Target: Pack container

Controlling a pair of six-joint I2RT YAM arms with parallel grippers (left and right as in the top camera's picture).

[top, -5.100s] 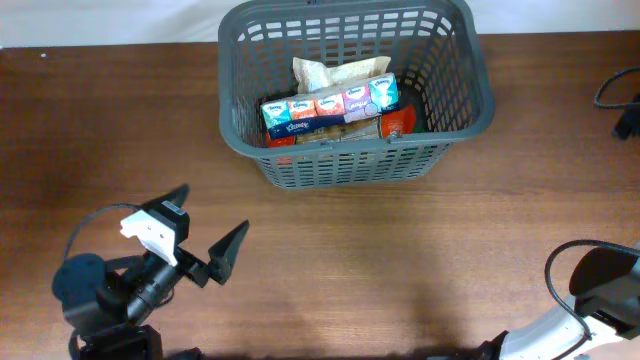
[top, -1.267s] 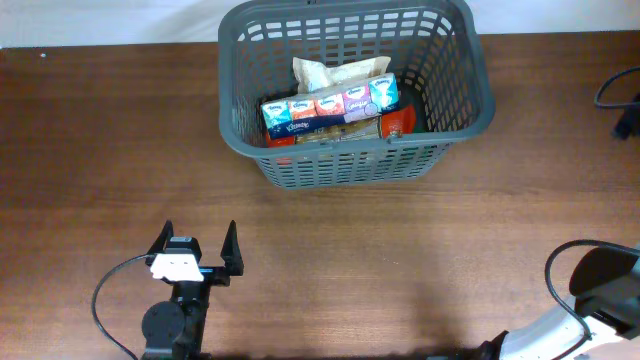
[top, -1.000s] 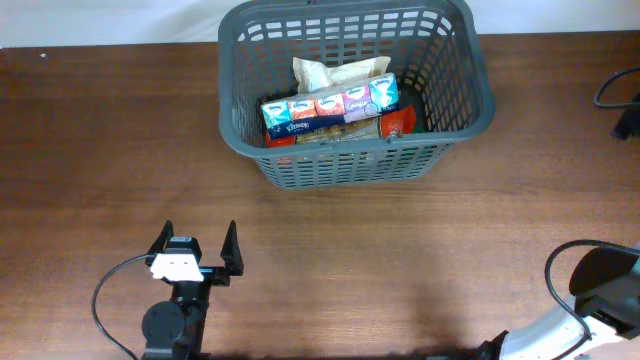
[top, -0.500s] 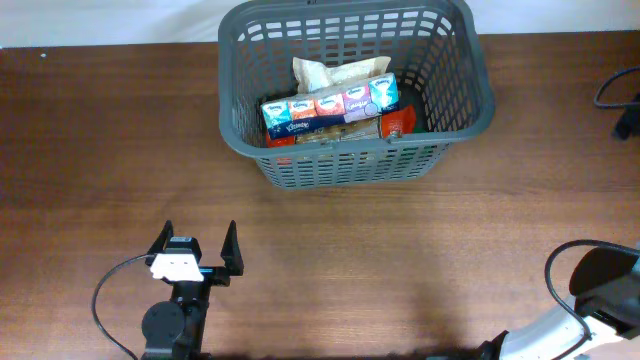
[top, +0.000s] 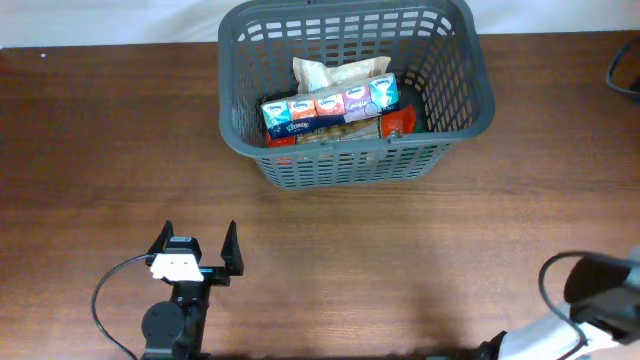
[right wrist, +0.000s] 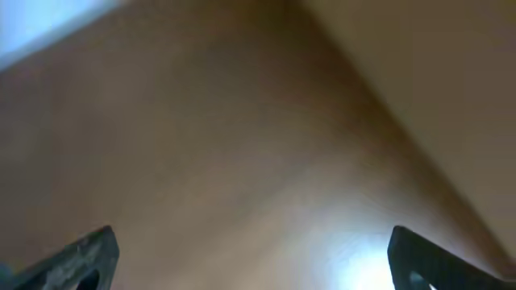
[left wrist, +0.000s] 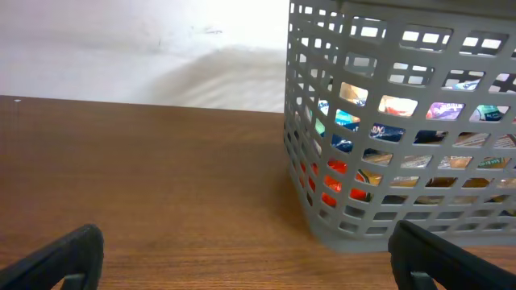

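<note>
Apparently packing looks done: the left gripper (top: pixel 200 236) gapes wide and empty, the container (top: pixel 482 92) well ahead of it, holding tissue packs (top: pixel 330 105). The right gripper (right wrist: pixel 254 258), equally wide, holds nothing. Another move needs a fresh item; none shows.

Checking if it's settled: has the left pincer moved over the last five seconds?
Yes. The left pincer swung from slanting right to pointing straight away, just left of the container, its arm shifting right toward it. Still for the last second.

Dark grey slotted container (top: pixel 455 75), upright at the table's far edge, packed with goods.
</note>
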